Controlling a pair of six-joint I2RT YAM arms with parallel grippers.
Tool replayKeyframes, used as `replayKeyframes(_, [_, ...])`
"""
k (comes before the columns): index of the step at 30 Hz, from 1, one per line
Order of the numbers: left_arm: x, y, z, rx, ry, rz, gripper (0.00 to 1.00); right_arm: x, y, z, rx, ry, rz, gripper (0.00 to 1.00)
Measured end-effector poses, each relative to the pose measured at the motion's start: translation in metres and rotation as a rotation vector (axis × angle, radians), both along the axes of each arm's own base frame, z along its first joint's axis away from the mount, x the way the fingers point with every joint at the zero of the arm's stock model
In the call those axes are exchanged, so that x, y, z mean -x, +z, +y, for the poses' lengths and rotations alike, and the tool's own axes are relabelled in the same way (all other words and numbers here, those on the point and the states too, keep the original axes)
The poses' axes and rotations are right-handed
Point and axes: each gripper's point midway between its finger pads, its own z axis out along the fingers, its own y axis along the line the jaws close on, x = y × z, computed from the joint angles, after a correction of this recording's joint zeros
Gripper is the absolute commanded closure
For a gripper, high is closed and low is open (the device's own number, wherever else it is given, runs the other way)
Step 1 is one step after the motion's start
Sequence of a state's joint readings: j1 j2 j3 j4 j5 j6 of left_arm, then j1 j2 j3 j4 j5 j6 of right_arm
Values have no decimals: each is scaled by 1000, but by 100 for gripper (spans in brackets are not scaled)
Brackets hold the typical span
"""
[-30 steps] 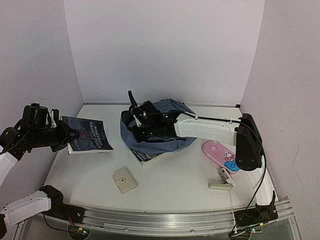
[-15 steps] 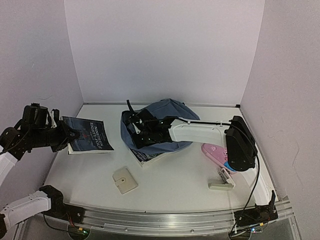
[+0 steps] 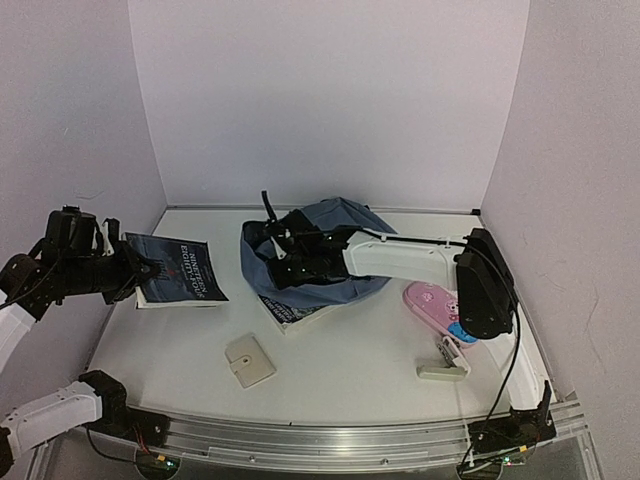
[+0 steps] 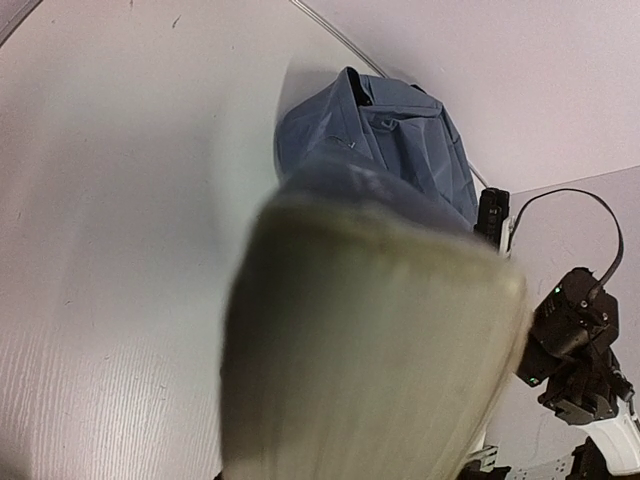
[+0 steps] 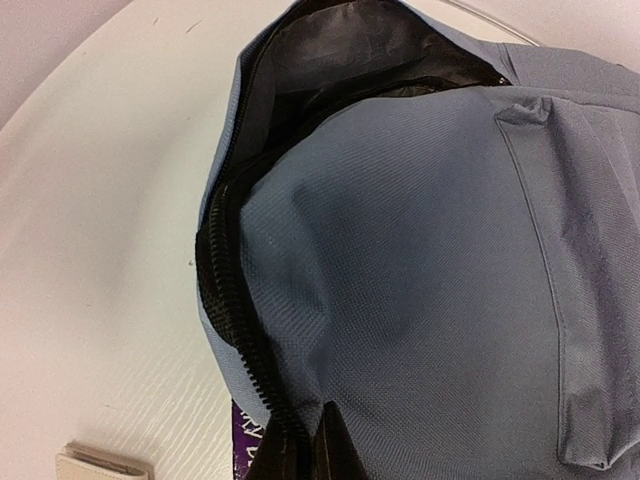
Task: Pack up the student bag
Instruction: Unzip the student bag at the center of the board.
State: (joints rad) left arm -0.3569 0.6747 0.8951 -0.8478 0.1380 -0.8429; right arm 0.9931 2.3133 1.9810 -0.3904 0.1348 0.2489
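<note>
The student bag (image 3: 330, 250) is a slate-blue backpack lying mid-table, its main zip open along the left side. My right gripper (image 3: 285, 255) reaches across and is shut on the bag's fabric beside the black zip (image 5: 225, 300); the dark fingertips of the right gripper (image 5: 322, 445) pinch a fold of cloth. The dark lining (image 5: 340, 50) shows inside the opening. My left gripper (image 3: 138, 270) is shut on a dark blue book (image 3: 180, 270), held tilted at the far left. In the left wrist view the book's pale page edge (image 4: 370, 350) hides the fingers.
A purple book (image 3: 290, 312) sticks out from under the bag's near side. A beige square pad (image 3: 248, 360) lies at the front. At the right are a pink pencil case (image 3: 432, 303) and a white stapler-like piece (image 3: 443, 368).
My right gripper came down a little to the bag's zip edge and closed on the fabric. The bag's top shifted slightly. The left arm and its book stayed still.
</note>
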Motion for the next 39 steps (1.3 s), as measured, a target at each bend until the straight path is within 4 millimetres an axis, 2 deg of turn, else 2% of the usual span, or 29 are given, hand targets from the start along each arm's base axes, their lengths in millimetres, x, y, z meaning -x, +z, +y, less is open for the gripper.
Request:
replayKeyframes(5, [0, -1, -1, 0, -2, 4, 100, -6, 15, -8, -61, -7, 34, 99])
replayKeyframes(14, [-1, -2, -2, 3, -10, 13, 100, -19, 23, -16, -222, 21, 154, 86])
replayKeyframes(17, [-1, -3, -3, 4, -14, 18, 100, -20, 25, -15, -257, 39, 177, 89])
replayKeyframes(20, [-1, -4, -4, 3, -14, 22, 100, -19, 26, -13, -276, 51, 193, 100])
replayKeyframes(29, [-5, 3, -8, 18, -27, 14, 100, -19, 23, -17, -285, 31, 177, 100])
replayKeyframes(31, [-10, 8, -13, 39, -41, 0, 100, -20, 34, -24, -295, 4, 147, 100])
replayKeyframes(33, [-16, 12, -21, 72, -56, -8, 100, -23, 53, -31, -318, -29, 105, 100])
replayKeyframes(39, [-47, 17, -53, 197, -115, 6, 100, -41, 141, -67, -442, -141, -46, 100])
